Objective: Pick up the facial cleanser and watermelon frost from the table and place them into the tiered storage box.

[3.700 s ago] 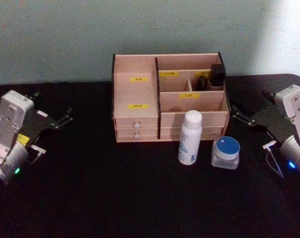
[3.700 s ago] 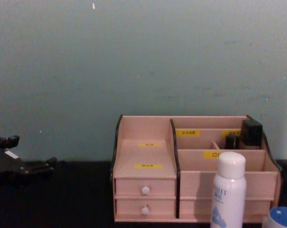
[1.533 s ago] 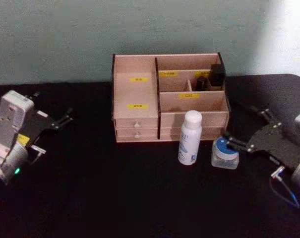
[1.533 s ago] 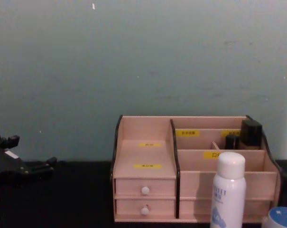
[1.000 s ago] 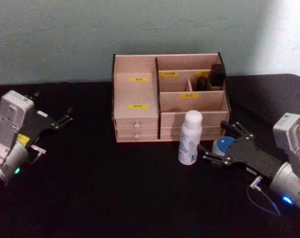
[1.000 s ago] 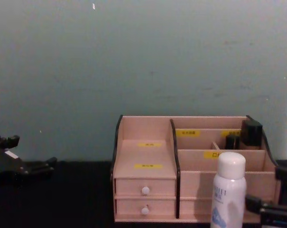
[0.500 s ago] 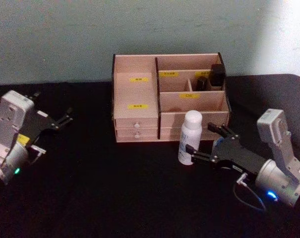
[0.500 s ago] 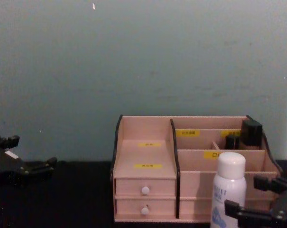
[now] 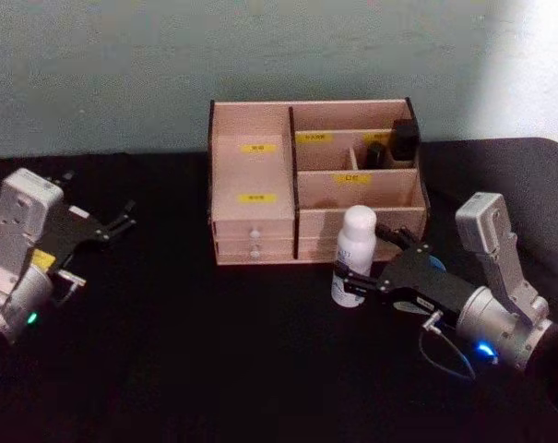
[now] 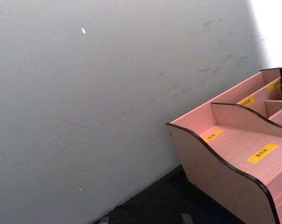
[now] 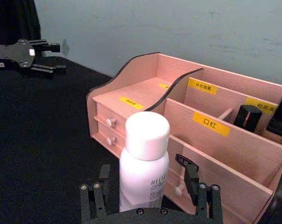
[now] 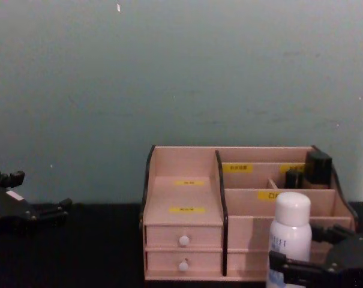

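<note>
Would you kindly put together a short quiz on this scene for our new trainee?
1. True or false: the tall white cylindrical bottle with blue print stands inside the pale pinkish wooden organizer.
2. Which pincer straddles that bottle? A. left B. right C. neither
3. Fill in: the organizer's labels are ____.
Key: 1 false, it stands on the black table; 2 B, the open right pincer; the left pincer is parked far left; 3 yellow.

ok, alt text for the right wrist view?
The facial cleanser stands upright on the black table between the open fingers of the right end effector. Behind it sits the tiered storage box; the left end effector is parked far off.
</note>
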`<state>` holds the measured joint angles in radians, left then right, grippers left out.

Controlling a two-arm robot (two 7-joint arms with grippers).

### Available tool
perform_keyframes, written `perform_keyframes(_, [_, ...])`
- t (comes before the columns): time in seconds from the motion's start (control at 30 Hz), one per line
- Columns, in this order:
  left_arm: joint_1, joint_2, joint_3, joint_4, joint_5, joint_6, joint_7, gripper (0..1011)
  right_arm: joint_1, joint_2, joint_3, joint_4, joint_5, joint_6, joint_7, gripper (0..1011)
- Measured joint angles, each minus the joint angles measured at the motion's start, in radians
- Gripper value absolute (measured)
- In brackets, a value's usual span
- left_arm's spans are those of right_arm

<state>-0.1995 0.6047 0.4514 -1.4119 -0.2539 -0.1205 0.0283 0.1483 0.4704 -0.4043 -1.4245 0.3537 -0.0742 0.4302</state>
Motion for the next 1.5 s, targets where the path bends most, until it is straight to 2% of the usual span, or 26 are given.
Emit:
perform_keyframes(0.23, [0.0, 0.0, 0.0, 0.0, 0.0, 0.0, 0.0, 1001, 0.008, -0.019, 0.01, 0.016, -0.018, 0.008, 0.003, 1003])
perform_keyframes(0.67, [0.0, 0.0, 0.0, 0.0, 0.0, 0.0, 0.0, 1002, 0.008, -0.018, 0.009, 0.015, -0.016, 0.008, 0.003, 994])
perform_keyframes(0.83, [0.0, 0.0, 0.0, 0.0, 0.0, 0.0, 0.0, 1001, 0.007, -0.017, 0.009, 0.015, -0.016, 0.008, 0.003, 901])
perform_keyframes(0.9, [0.0, 0.0, 0.0, 0.0, 0.0, 0.0, 0.0, 1001, 0.007, -0.017, 0.009, 0.015, -0.016, 0.008, 0.003, 814])
perform_keyframes(0.93, [0.0, 0.0, 0.0, 0.0, 0.0, 0.0, 0.0, 1001, 0.007, -0.017, 0.008, 0.015, -0.015, 0.008, 0.003, 814])
perform_keyframes(1.17, [0.0, 0.0, 0.0, 0.0, 0.0, 0.0, 0.0, 1001, 0.007, -0.016, 0.008, 0.014, -0.015, 0.008, 0.002, 600])
perform_keyframes(1.5, [0.0, 0.0, 0.0, 0.0, 0.0, 0.0, 0.0, 1001, 0.007, -0.016, 0.008, 0.014, -0.014, 0.008, 0.001, 586])
